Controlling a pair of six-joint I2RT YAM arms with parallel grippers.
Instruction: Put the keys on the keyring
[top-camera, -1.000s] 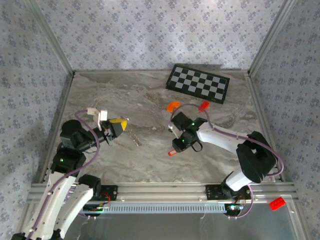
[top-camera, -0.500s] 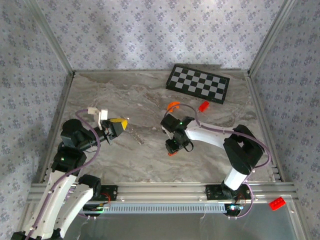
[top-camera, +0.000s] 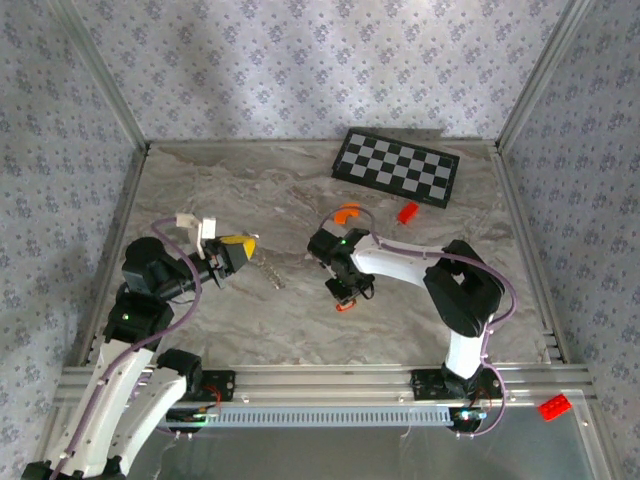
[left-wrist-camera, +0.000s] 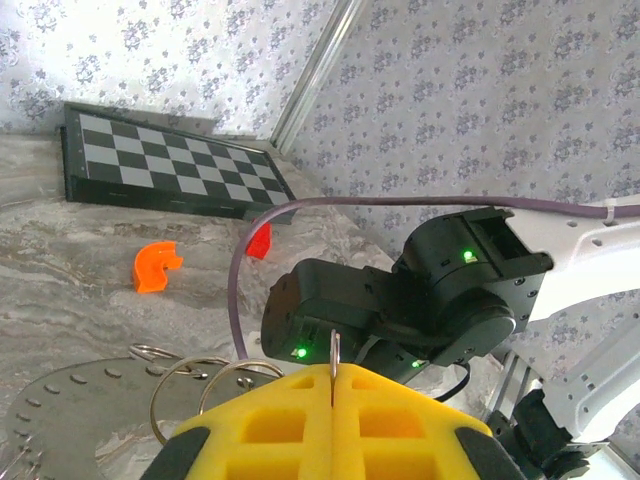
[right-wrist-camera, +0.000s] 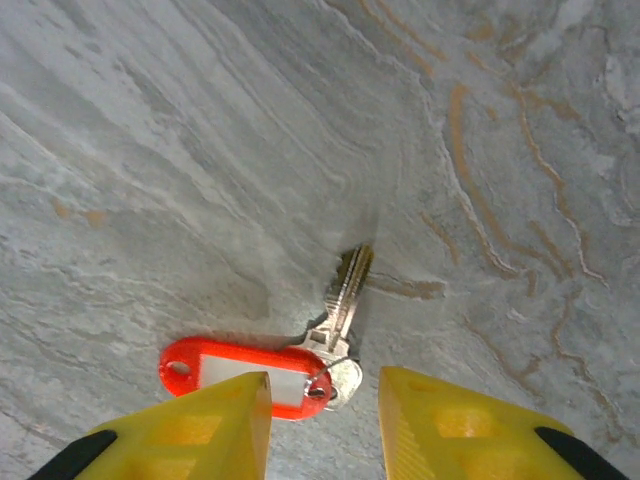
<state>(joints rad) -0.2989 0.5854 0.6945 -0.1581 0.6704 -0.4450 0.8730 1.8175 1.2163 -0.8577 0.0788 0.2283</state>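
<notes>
Two robot arms rise from the metal rail at the near edge of a grey marbled table (top-camera: 200, 190). A red rectangular toy brick (top-camera: 553, 407) lies by that rail at the near right corner, off the marble.

Just beyond the bases, the left gripper (top-camera: 243, 247) points toward the table's middle. Its yellow fingers (left-wrist-camera: 270, 430) are pressed together on a thin silvery metal keyring (top-camera: 270, 272). The left wrist view shows a sliver of its wire standing in the seam between the pads, with more wire loops spilling out to one side. From above, the keyring trails rightward from the fingertips, low over the marble; whether it touches I cannot tell.

Near the middle of the table, the right gripper (top-camera: 347, 290) points down. Its jaws stand partly apart, with nothing clamped between them. A small silvery key with a flat red plastic tag (right-wrist-camera: 250, 365) lies flat on the marble directly beneath. The tag lies crosswise with part of its near edge hidden behind a finger, the key's head sits in the gap, and the blade points away. Key and keyring are apart, the key to the right.

Farther back sit an orange curved arc piece (top-camera: 346, 212) and a second small red brick (top-camera: 407, 212). Beyond them, a black-and-white checkered board (top-camera: 397, 168) lies near the far wall.
</notes>
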